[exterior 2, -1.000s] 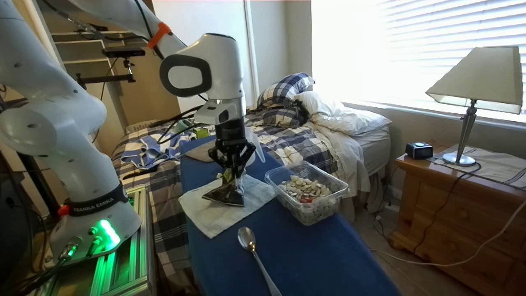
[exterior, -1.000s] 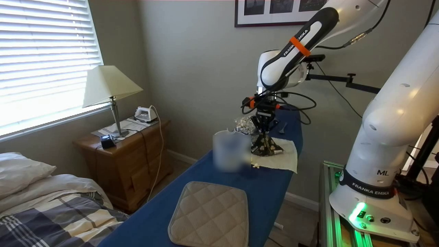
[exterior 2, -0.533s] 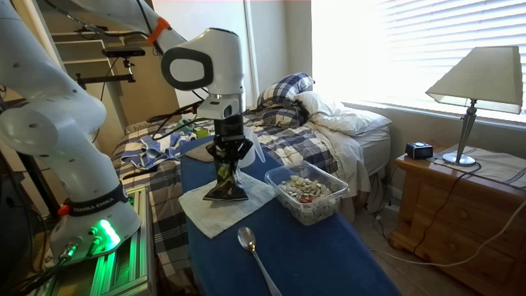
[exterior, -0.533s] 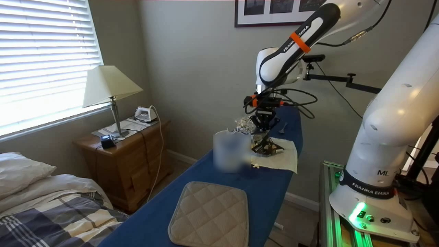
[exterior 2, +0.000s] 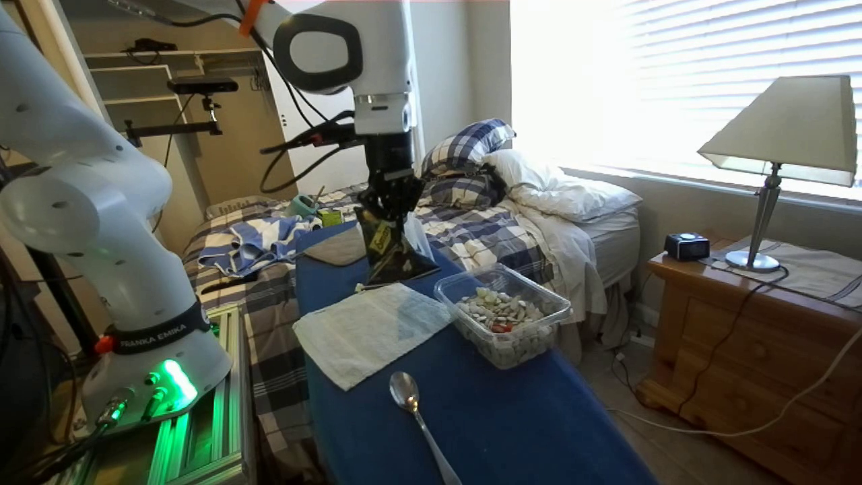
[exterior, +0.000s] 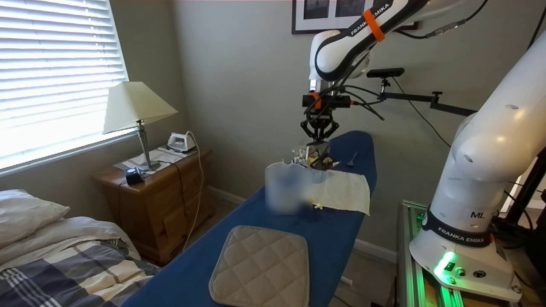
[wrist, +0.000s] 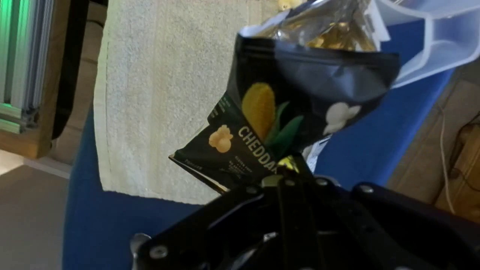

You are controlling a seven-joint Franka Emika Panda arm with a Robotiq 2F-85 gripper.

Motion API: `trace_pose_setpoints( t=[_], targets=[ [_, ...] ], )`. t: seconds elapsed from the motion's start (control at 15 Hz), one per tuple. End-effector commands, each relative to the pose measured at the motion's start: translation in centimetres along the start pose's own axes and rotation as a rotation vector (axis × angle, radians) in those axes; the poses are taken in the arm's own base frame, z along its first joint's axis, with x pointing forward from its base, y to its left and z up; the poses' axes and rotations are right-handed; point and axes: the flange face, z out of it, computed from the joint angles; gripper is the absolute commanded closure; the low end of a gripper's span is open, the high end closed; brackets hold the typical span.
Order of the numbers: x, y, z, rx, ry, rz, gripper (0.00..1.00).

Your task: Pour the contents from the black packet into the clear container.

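My gripper (exterior: pixel 319 137) is shut on the black packet (exterior: pixel 320 157); it also shows in an exterior view (exterior 2: pixel 392 205). The packet (exterior 2: pixel 397 259) hangs down above the far part of the white cloth (exterior 2: pixel 370 330). In the wrist view the packet (wrist: pixel 307 75) shows corn pictures and "CHEDDAR"; its wide zip edge and gold lining face away from the fingertips (wrist: pixel 288 174). The clear container (exterior: pixel 288 187) stands on the blue board, blurred. It shows at the upper right of the wrist view (wrist: pixel 446 41) and partly behind the packet in an exterior view (exterior 2: pixel 419 237).
A see-through box (exterior 2: pixel 515 347) of pale pieces stands beside the cloth. A spoon (exterior 2: pixel 421 421) lies on the blue board (exterior 2: pixel 532 431). A grey quilted pad (exterior: pixel 262 264) lies near the container. Small yellowish bits (exterior: pixel 318 206) lie by the cloth's edge.
The packet has risen off the white cloth with the gripper still shut on it. In an exterior view it has also moved right, toward the container and the bed side.
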Motion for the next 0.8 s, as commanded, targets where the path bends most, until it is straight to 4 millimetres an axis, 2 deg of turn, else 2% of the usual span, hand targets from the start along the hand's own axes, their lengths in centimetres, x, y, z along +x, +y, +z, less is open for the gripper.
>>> trace_pose_setpoints(
  t=[0.0,0.2,0.27,0.4,0.6,0.73],
  targets=[
    [0.9,-1.4,-3.9,0.013,0.039,-0.120,1.00],
    [1.7,-2.5,-6.4,0.032,0.044,-0.155,1.00],
    [1.2,-1.9,-4.8,0.041,0.040,-0.124,0.99],
    [1.5,-2.2,-6.1,0.047,0.045,-0.136,0.99],
    [1.6,-2.3,-6.2,0.045,0.044,-0.140,0.99],
    [2.3,-2.9,-7.2,0.056,0.086,-0.196,1.00]
  ],
)
